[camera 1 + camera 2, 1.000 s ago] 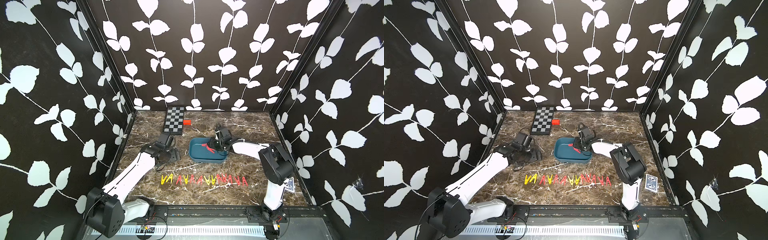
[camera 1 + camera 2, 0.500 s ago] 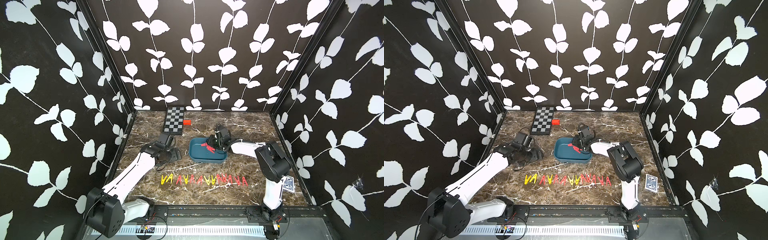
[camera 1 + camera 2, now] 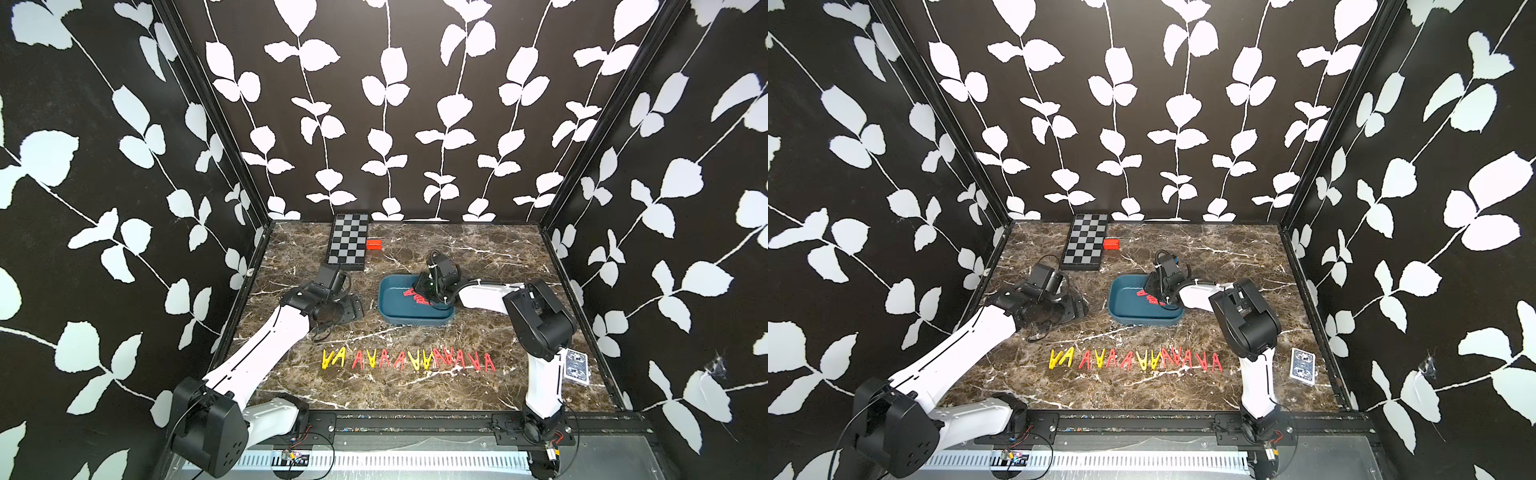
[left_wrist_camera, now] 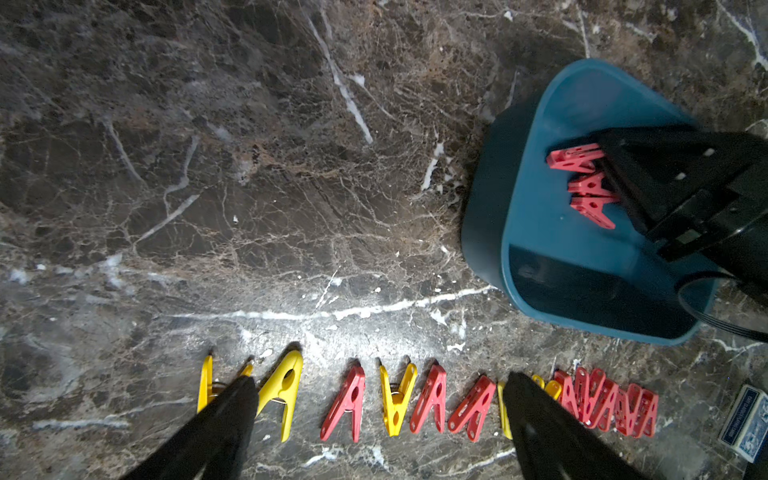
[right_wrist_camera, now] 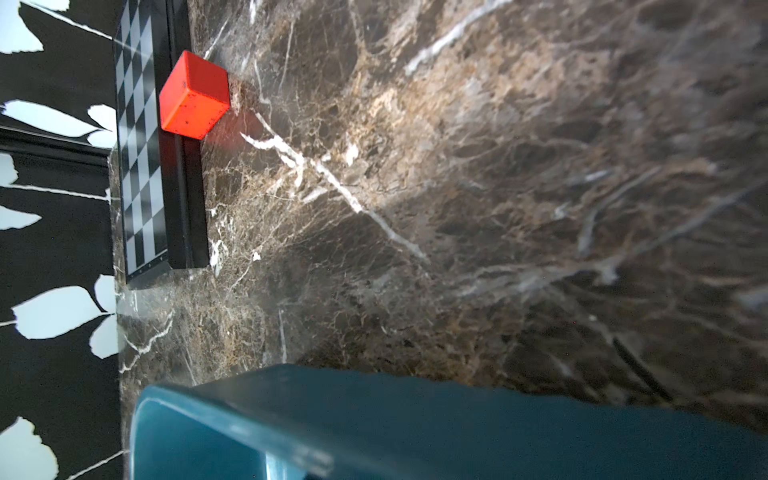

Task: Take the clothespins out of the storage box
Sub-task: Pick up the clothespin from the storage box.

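In shallow dark teal plastic storage box on brown marble worktop: three red plastic A-shaped clothespins, right end effector down at them; cannot tell whether clenched. Nearer front edge, apart from box: row of red and yellow clothespins. Beside box: left end effector, released, spread wide, empty.

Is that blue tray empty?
Not empty. At least three red clothespins lie inside the blue tray, clearly seen in the left wrist view.

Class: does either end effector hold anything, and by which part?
Left end effector: open, nothing held. Right end effector: down among red clothespins in the box; a hold cannot be told.
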Tool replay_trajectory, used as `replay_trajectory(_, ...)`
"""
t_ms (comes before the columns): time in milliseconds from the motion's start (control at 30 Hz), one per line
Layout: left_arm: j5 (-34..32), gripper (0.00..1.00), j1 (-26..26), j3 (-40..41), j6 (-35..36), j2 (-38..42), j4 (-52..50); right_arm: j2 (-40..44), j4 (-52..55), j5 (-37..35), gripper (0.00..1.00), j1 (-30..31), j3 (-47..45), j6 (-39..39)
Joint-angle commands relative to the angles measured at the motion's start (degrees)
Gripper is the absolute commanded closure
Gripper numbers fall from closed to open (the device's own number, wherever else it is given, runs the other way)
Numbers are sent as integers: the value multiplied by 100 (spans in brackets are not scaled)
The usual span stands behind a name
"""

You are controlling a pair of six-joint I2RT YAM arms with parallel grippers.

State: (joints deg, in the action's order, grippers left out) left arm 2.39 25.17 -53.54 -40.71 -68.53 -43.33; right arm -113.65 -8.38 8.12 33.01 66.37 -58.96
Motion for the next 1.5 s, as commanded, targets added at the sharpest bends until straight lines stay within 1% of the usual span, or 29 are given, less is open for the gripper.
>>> replay_trajectory(0,-15,5,-30,-117,19,131,0,-29,-131,-162,85,39,34,-160)
replay_trajectory(67,-7,5,-30,-140,20,121,0,-3,-135,-148,93,45,53,-138)
replay_trajectory(133,-4,5,-30,-154,35,113,-12,53,-104,-144,95,47,86,-108)
replay_trajectory(200,0,5,-30,-170,43,118,0,123,-24,-151,100,59,123,-77)
replay_trajectory(400,84,5,-25,-201,79,36,135,575,489,-175,100,83,181,118)
replay_trajectory(600,278,5,-30,-270,158,-160,389,1223,1189,-273,100,85,267,590)
replay_trajectory(900,615,5,71,-545,394,-610,747,2148,2916,-440,100,-17,314,1498)
replay_trajectory(967,648,5,130,-654,466,-754,771,2540,3331,-510,100,-94,219,1695)
replay_trajectory(1067,718,5,230,-791,519,-934,863,2860,3989,-531,100,-219,96,2012)
replay_trajectory(1300,836,5,632,-1271,742,-1424,893,3364,5302,-591,100,-473,-197,2690)
replay_trajectory(1467,853,4,759,-1405,722,-1583,919,3576,5990,-663,100,-590,-557,3099)
